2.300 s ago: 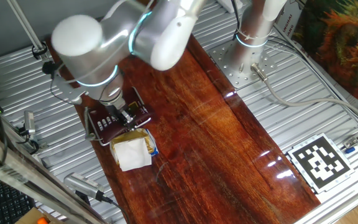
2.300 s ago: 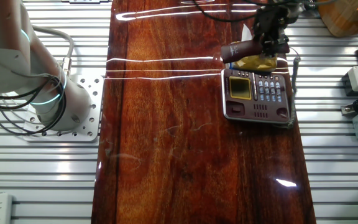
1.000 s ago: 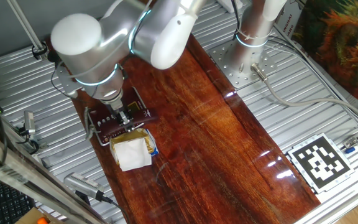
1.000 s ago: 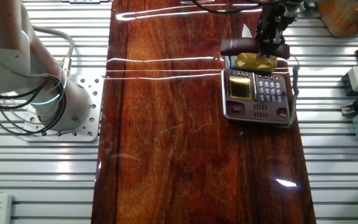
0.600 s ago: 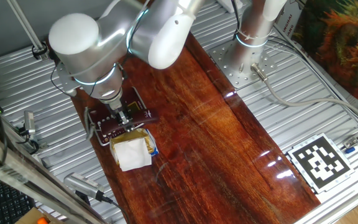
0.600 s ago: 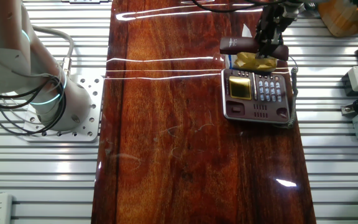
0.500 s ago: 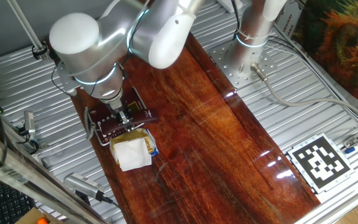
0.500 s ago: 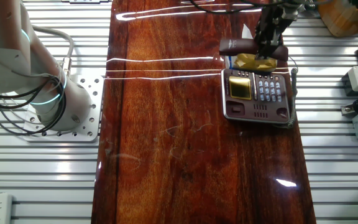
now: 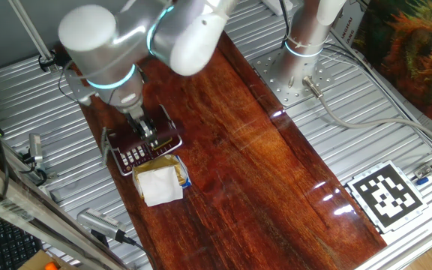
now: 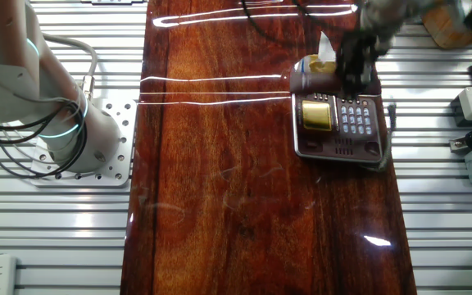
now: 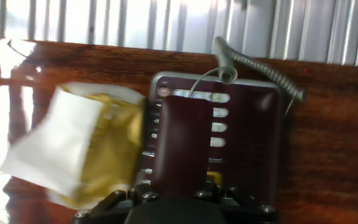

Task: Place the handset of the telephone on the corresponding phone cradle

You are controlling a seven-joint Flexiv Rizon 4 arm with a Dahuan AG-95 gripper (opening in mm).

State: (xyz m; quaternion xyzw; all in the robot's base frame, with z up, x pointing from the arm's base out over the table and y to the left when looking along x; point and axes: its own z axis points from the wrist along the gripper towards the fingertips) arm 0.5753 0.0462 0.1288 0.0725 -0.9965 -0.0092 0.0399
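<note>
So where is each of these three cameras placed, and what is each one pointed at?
One fixed view: high up, off a corner of the table, looking down; the arm's big joints loom above the phone.
The other fixed view: almost straight overhead; the arm's base is at left, the gripper over the phone.
Hand view: on the hand, looking along the held handset to the phone below.
All three show the phone and the paper packet.

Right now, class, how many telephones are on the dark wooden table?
1: a dark red desk phone with white keys at the table's edge, beside the white-and-yellow paper packet. The tool holds its slim maroon handset over it.
</note>
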